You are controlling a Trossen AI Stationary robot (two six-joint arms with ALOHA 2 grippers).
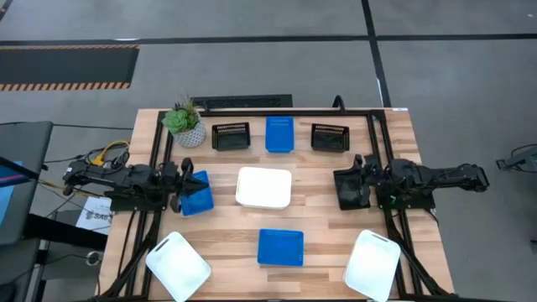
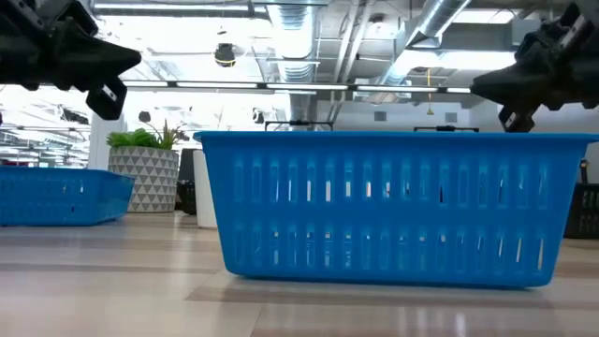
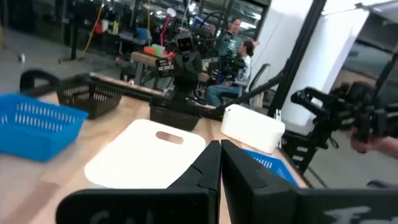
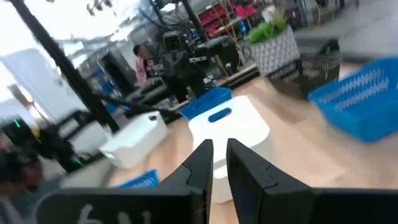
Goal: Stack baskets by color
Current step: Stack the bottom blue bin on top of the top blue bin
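Three white baskets rest on their bases: one at the table's middle (image 1: 263,187), one at the near left (image 1: 177,265), one at the near right (image 1: 372,264). Blue baskets sit at the far middle (image 1: 279,134), the near middle (image 1: 280,247) and the left (image 1: 198,196). Two black baskets (image 1: 231,136) (image 1: 330,137) flank the far blue one. My left gripper (image 1: 186,186) (image 3: 220,144) hangs level over the left blue basket, shut and holding nothing. My right gripper (image 1: 348,189) (image 4: 219,144) hangs level at the right, open by a narrow gap, with nothing in it.
A green plant in a white pot (image 1: 185,123) stands at the far left corner. Black frame rails (image 1: 377,151) run along the table's sides and far edge. Bare wood shows between the baskets. People sit at benches beyond the table (image 3: 239,50).
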